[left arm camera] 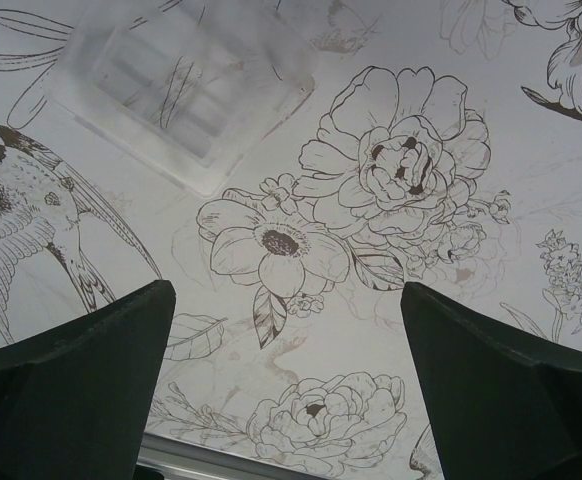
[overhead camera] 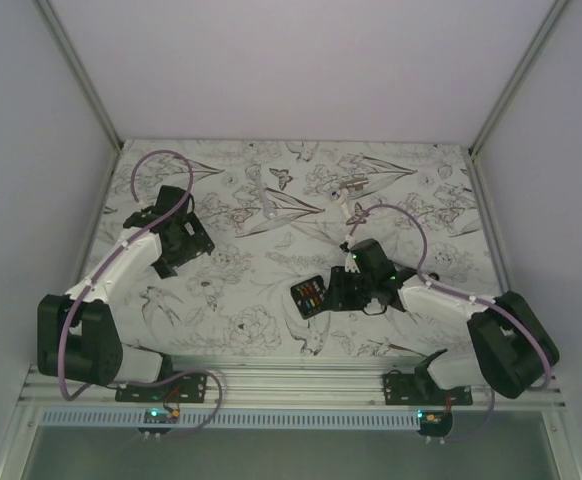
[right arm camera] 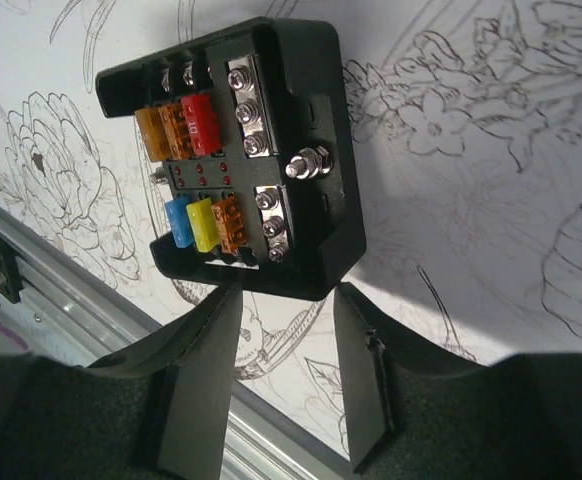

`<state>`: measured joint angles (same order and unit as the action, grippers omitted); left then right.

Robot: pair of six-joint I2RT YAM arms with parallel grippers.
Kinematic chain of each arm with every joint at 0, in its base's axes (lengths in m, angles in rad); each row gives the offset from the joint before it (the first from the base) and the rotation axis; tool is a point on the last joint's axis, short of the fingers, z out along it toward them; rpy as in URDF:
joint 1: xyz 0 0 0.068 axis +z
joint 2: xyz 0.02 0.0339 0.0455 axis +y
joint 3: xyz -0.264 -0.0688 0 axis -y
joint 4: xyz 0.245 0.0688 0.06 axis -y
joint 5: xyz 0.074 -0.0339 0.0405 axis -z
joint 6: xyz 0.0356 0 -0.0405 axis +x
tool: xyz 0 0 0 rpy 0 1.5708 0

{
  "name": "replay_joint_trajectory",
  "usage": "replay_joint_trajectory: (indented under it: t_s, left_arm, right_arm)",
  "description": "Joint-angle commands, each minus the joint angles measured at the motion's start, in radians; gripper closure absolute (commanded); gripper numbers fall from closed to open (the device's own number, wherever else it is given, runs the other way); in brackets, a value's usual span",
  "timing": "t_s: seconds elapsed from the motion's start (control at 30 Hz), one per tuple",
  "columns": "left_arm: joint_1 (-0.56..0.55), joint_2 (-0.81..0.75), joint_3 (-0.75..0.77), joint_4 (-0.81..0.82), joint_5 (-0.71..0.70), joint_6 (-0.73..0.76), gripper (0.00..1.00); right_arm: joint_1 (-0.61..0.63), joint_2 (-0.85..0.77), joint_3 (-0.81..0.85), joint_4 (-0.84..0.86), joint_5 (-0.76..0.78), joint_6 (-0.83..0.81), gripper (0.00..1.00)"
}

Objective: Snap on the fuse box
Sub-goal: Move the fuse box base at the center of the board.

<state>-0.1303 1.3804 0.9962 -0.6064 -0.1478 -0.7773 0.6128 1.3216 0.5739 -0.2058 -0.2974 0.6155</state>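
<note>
Floral table [overhead camera: 221,320] is carrying the fuse box [right arm camera: 241,150] right of centre, against the right tool [right arm camera: 286,300]; can't tell if it's gripping. Left tool [left arm camera: 286,290] is hanging released near a clear cover [left arm camera: 186,100]. Box needs holding steady, cover pressing down squarely.

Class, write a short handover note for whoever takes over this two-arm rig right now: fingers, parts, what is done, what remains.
Left gripper: fingers wide open, empty, over the floral table, a clear plastic cover just ahead.
Right gripper: fingers partly closed at the nearest edge of the small black square fuse box with coloured fuses; grip unconfirmed.
Done: nothing snapped; fuses exposed, cover lies apart.
To do: probably fit cover onto box and press until it snaps.
</note>
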Motion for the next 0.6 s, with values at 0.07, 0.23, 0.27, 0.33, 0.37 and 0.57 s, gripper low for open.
replay_joint_trajectory:
  t_s: [0.07,0.23,0.27,0.33,0.37,0.57]
  left_arm:
    - [0.003,-0.014,-0.008,-0.036,-0.018,-0.012,0.0]
    - [0.008,-0.007,-0.001,-0.036,-0.027,-0.008,0.0]
    - [0.011,-0.004,0.003,-0.037,-0.028,-0.006,0.0]
    - [0.019,0.006,0.01,-0.036,-0.033,0.0,0.0]
    - [0.025,0.012,0.015,-0.037,-0.037,0.006,0.0]
    - [0.067,0.091,0.073,-0.035,-0.12,0.134,0.0]
  right_arm:
    - [-0.003,0.112,0.082,0.093,-0.01,-0.015,0.54]
    - [-0.055,0.216,0.19,0.08,-0.051,-0.12,0.55]
    - [-0.066,0.233,0.213,0.074,-0.052,-0.143,0.55]
    - [-0.088,0.298,0.263,0.057,-0.056,-0.184,0.55]
    - [-0.096,0.321,0.297,0.05,-0.058,-0.203,0.55]
    - [-0.126,0.345,0.392,0.04,-0.072,-0.284,0.5]
